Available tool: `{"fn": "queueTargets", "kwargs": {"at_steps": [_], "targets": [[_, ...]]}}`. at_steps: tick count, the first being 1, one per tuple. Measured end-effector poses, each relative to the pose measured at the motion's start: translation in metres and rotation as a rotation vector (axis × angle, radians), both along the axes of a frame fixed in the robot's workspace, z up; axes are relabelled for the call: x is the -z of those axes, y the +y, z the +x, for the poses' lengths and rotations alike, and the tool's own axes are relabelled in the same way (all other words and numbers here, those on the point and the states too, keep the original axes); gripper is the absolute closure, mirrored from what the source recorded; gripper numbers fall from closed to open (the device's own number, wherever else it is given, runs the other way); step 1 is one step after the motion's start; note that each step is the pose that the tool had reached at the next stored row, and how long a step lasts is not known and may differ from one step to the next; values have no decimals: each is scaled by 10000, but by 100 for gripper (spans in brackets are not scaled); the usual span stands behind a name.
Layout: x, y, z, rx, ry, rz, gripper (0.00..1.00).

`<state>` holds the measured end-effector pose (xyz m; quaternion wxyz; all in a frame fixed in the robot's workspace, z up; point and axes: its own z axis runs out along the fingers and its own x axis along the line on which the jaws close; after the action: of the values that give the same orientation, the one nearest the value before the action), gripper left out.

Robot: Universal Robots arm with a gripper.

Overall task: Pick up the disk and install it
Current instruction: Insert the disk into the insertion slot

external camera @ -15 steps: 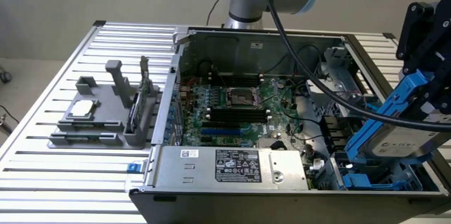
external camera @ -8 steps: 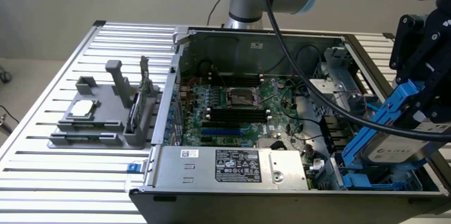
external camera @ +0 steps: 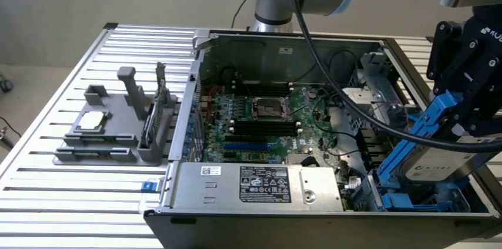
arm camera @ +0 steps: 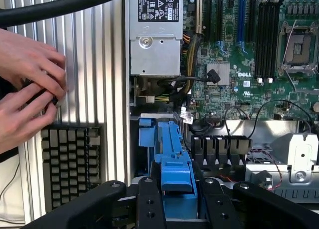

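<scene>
Grey metal slats make up the counter (external camera: 47,161). At the exterior view's left, a grey holder (external camera: 110,137) sits on it with a small silver chip (external camera: 90,121). That part is well apart from the work and looks safe.

In the middle is the open computer case (external camera: 290,46). Inside it lies the green board (external camera: 267,114), and the big silver power box (external camera: 259,184) sits at the front. A thick black cable (external camera: 353,90) hangs across the case and passes close by the disk. I think it could catch on a case wall or knock the little parts on the board if the arm swings.

At the exterior view's right, the fingers (external camera: 474,105) are closed on the disk (external camera: 434,167). They hold it up on a slant, just above the blue bay (external camera: 408,202) in the corner of the case. In the wrist view the blue frame (arm camera: 174,159) of the disk is pinched between the two black fingers (arm camera: 149,204).

The slant is my big worry. If the disk does not line up with the bay, it could jam on the rails or scrape the wires beside it. The hold is on plastic only, so a bump could make the disk slip and fall.

A person's hands (arm camera: 27,89) are by a keyboard (arm camera: 70,164) on the counter beside the case. A hand that reaches in could get bumped.
</scene>
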<state>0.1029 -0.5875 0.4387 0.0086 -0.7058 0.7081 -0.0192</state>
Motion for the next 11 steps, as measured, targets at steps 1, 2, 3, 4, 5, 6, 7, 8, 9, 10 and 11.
{"fn": "queueTargets", "kwargs": {"at_steps": [1,2,3,4,5,6,7,8,9,10,11], "targets": [[8,4,-1,1,0,-15,67],[15,5,-1,0,0,-33,67],[22,5,-1,0,0,-47,67],[28,6,-1,0,0,-63,67],[36,6,-1,0,0,-80,67],[45,7,-2,1,0,-95,67],[56,8,-2,1,0,-111,67],[67,9,-2,0,0,-127,67],[79,10,-3,1,0,-139,67],[92,12,-3,1,0,-149,67],[103,15,-4,0,0,-159,67]]}}
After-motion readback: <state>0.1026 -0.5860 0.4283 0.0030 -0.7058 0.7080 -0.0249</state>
